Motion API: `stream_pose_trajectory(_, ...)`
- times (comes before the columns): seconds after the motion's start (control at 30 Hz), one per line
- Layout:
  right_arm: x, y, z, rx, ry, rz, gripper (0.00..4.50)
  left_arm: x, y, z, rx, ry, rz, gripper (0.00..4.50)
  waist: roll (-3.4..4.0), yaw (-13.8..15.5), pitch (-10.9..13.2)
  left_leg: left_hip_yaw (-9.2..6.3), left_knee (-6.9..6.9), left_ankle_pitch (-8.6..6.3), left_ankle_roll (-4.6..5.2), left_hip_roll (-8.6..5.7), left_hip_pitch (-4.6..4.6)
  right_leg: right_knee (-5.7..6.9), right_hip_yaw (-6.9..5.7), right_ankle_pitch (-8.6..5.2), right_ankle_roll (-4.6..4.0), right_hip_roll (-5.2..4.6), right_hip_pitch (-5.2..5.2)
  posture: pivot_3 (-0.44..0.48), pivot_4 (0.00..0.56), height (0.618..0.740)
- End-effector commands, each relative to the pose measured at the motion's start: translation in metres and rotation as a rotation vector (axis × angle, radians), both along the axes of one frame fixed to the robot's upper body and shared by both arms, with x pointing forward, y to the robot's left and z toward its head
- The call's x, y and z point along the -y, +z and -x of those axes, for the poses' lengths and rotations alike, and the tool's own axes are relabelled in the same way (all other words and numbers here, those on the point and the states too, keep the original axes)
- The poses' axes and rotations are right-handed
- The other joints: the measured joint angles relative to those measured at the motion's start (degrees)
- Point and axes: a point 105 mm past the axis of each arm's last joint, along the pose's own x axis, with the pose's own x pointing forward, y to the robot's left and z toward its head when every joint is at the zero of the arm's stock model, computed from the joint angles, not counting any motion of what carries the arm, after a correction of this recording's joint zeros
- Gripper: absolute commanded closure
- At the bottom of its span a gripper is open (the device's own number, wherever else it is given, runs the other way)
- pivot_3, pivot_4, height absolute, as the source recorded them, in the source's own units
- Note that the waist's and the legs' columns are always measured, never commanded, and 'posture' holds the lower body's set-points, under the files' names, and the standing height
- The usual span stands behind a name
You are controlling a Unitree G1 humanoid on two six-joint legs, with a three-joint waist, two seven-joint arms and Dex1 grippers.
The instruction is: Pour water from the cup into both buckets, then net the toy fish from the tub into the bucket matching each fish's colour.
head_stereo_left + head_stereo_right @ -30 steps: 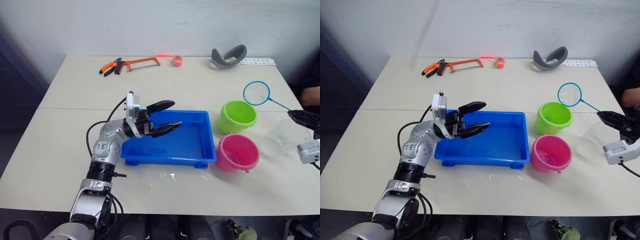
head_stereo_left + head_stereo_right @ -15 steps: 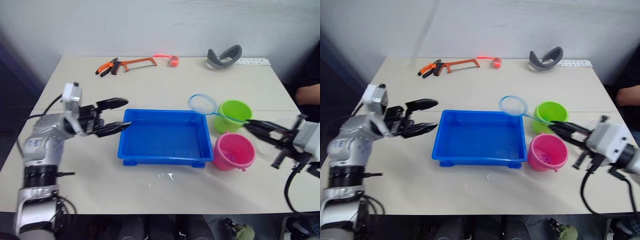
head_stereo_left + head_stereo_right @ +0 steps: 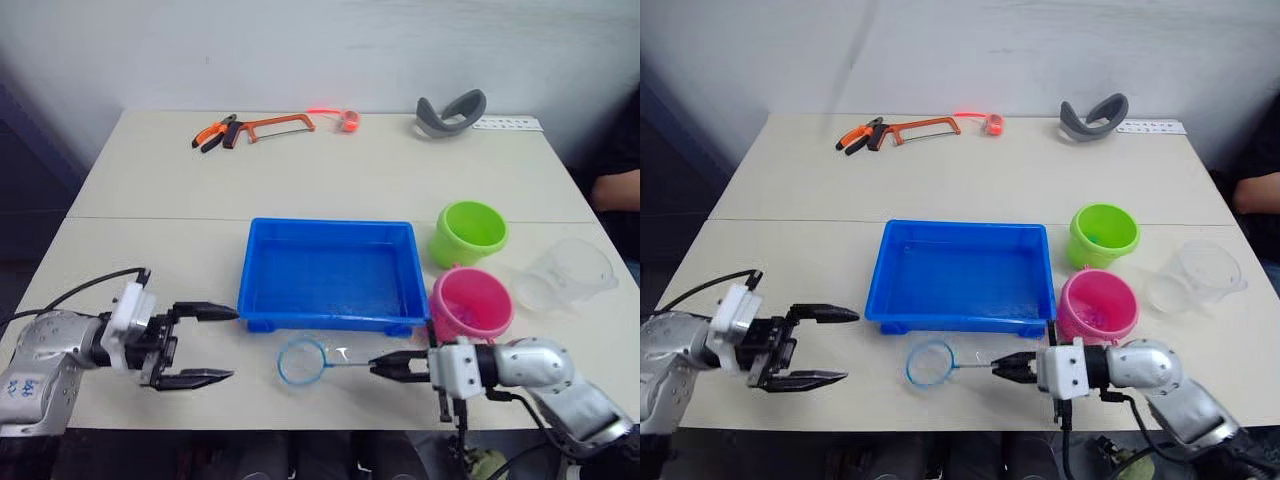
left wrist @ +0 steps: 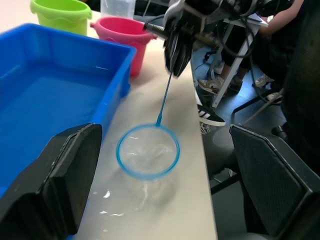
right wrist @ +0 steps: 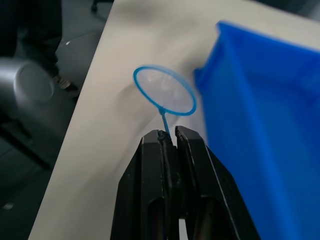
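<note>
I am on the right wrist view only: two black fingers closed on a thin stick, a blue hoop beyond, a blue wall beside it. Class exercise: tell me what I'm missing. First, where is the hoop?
Observer: The net is held above the table in front of the tub, on the robot's side, outside it.
Operator: And the other gripper?
Observer: The left gripper is open, over the table to the left of the net, apart from it.
Operator: Where are the buckets?
Observer: The pink bucket stands by the tub's right end, with the green bucket beyond it.
Operator: Any fish in the tub?
Observer: None that I can make out.
</note>
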Motion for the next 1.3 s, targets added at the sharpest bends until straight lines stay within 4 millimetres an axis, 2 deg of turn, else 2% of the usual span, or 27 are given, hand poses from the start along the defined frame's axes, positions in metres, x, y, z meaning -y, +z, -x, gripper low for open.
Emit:
stream_pose_trajectory(0.03,-0.005,-0.012,0.001,0.041,0.049,0.006,4.50,0.005,0.009,0.005,0.041,-0.007,-0.004,0.05,-0.01,-0.13,-0.01,0.00,0.00,0.01,0.00,-0.02,0.06,0.03,0.00,0.00,0.00,-0.03,0.03,0.000,0.150,0.740)
stream_pose_trajectory(0.2,-0.009,-0.029,-0.012,0.090,0.027,0.002,4.50,0.010,0.002,0.010,0.012,-0.015,-0.022,0.05,0.00,-0.48,-0.01,0.04,-0.05,0.00,-0.04,-0.02,0.17,0.16,0.06,-0.03,-0.04,-0.04,0.02,0.000,0.150,0.740)
stream_pose_trajectory(0.4,-0.010,-0.036,-0.017,0.059,0.017,-0.031,4.50,0.013,0.001,0.009,-0.002,-0.012,-0.017,0.05,0.00,-0.40,-0.01,0.02,-0.05,0.00,-0.06,-0.02,0.17,0.37,0.05,-0.04,-0.06,-0.05,0.02,0.000,0.150,0.740)
stream_pose_trajectory(0.47,-0.009,-0.035,-0.020,0.051,0.001,-0.055,3.67,0.012,0.002,0.007,-0.007,-0.006,-0.016,0.00,0.00,-0.43,-0.01,0.02,-0.05,0.00,-0.06,-0.02,0.17,0.36,0.05,-0.04,-0.07,-0.05,0.02,0.000,0.150,0.740)
stream_pose_trajectory(0.5,-0.008,-0.034,-0.020,0.033,-0.003,-0.068,3.44,0.011,0.002,0.006,-0.019,0.001,-0.012,0.00,0.01,-0.45,-0.01,0.03,-0.05,0.00,-0.06,-0.02,0.17,0.36,0.05,-0.05,-0.07,-0.05,0.02,0.000,0.150,0.740)
stream_pose_trajectory(0.57,-0.005,-0.025,-0.019,0.048,-0.001,-0.089,2.48,0.008,0.002,0.005,-0.030,0.010,-0.013,0.00,0.01,-0.45,-0.01,0.03,-0.05,0.00,-0.06,-0.02,0.18,0.36,0.06,-0.05,-0.07,-0.05,0.02,0.000,0.150,0.740)
stream_pose_trajectory(0.6,-0.003,-0.019,-0.018,0.059,0.002,-0.098,1.98,0.007,0.002,0.004,-0.031,0.015,-0.014,0.00,0.00,-0.44,-0.01,0.02,-0.05,0.00,-0.06,-0.01,0.18,0.36,0.05,-0.05,-0.07,-0.05,0.02,0.000,0.150,0.740)
stream_pose_trajectory(0.67,0.002,-0.004,-0.014,0.082,0.007,-0.117,1.31,0.001,0.003,0.000,-0.012,0.057,-0.018,0.00,0.01,-0.42,-0.01,0.02,-0.05,0.00,-0.06,-0.01,0.18,0.37,0.05,-0.05,-0.07,-0.05,0.02,0.000,0.150,0.740)
stream_pose_trajectory(0.73,0.011,0.011,-0.008,0.092,0.003,-0.122,0.33,-0.009,0.000,-0.009,0.017,0.152,-0.053,0.00,0.03,-0.40,0.00,0.02,-0.05,0.00,-0.06,-0.01,0.17,0.38,0.05,-0.05,-0.07,-0.05,0.01,0.000,0.150,0.740)
stream_pose_trajectory(0.77,0.015,0.018,-0.003,0.090,0.001,-0.121,0.04,-0.014,-0.001,-0.011,0.031,0.188,-0.064,0.00,0.08,-0.38,0.03,0.02,-0.05,0.00,-0.06,-0.01,0.16,0.37,0.05,-0.05,-0.07,-0.07,0.01,0.000,0.150,0.740)
stream_pose_trajectory(0.93,0.041,0.060,0.018,0.055,-0.088,-0.137,0.04,-0.040,-0.012,-0.010,0.023,0.339,-0.124,0.00,0.10,-0.13,0.04,-0.02,-0.13,-0.04,-0.06,-0.01,0.14,0.10,0.03,-0.05,-0.07,-0.11,0.01,0.000,0.150,0.740)
stream_pose_trajectory(1.03,0.069,0.081,0.017,0.048,-0.246,-0.143,0.04,-0.061,-0.015,-0.005,0.018,0.435,-0.133,0.00,0.05,-0.17,0.01,-0.01,-0.17,-0.09,-0.04,0.00,0.15,-0.02,0.03,-0.05,-0.07,-0.12,0.05,0.000,0.150,0.740)
stream_pose_trajectory(1.1,0.085,0.089,0.023,0.035,-0.298,-0.123,0.04,-0.071,-0.020,-0.001,0.008,0.480,-0.148,0.00,0.03,-0.04,0.01,-0.01,-0.18,-0.15,-0.02,0.03,0.14,-0.07,0.04,-0.05,-0.07,-0.13,0.05,0.000,0.150,0.740)
stream_pose_trajectory(1.17,0.105,0.088,0.027,0.027,-0.360,-0.070,0.04,-0.080,-0.029,0.002,0.001,0.519,-0.179,0.00,0.04,0.20,0.00,-0.01,-0.19,-0.24,0.01,0.02,0.15,-0.10,0.04,-0.05,-0.07,-0.17,0.06,0.000,0.150,0.740)
stream_pose_trajectory(1.3,0.129,0.094,0.020,0.100,-0.477,-0.064,0.04,-0.087,-0.035,0.003,0.021,0.562,-0.188,0.00,0.03,0.50,0.00,0.01,-0.20,-0.31,0.06,0.02,0.17,-0.15,0.07,-0.05,-0.07,-0.19,0.07,0.000,0.150,0.740)
